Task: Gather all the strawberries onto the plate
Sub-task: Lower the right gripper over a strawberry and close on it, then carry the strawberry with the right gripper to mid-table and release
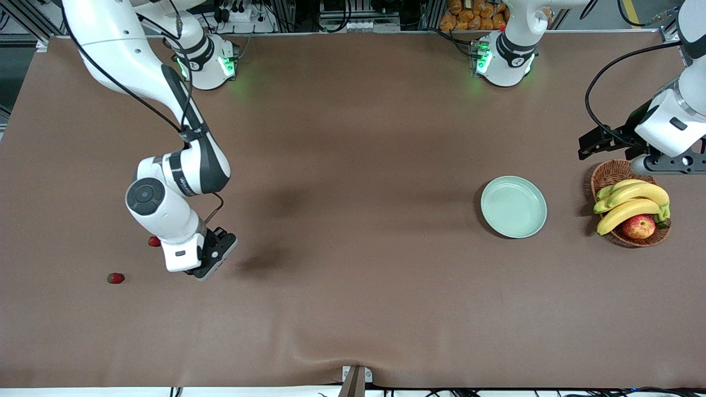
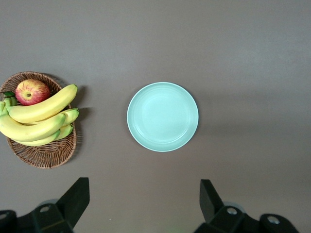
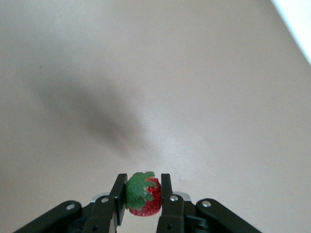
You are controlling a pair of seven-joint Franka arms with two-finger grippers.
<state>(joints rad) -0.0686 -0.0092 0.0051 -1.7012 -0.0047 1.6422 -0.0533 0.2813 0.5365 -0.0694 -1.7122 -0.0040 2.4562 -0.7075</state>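
My right gripper (image 1: 214, 258) is shut on a red strawberry with a green cap (image 3: 144, 195) and holds it above the table near the right arm's end; in the right wrist view the gripper (image 3: 142, 179) clamps the berry on both sides. Two more strawberries lie on the table close by, one (image 1: 154, 241) partly hidden beside the right wrist and one (image 1: 115, 278) nearer the front camera. The pale mint-green plate (image 1: 513, 207) is empty toward the left arm's end and also shows in the left wrist view (image 2: 163, 116). My left gripper (image 1: 594, 144) is open and empty, waiting high beside the basket; its view shows the gripper (image 2: 144, 194) wide apart.
A brown wicker basket (image 1: 611, 172) with bananas (image 1: 631, 201) and a red-yellow apple (image 1: 638, 226) stands beside the plate at the left arm's end; it also shows in the left wrist view (image 2: 46, 156). A brown cloth covers the table.
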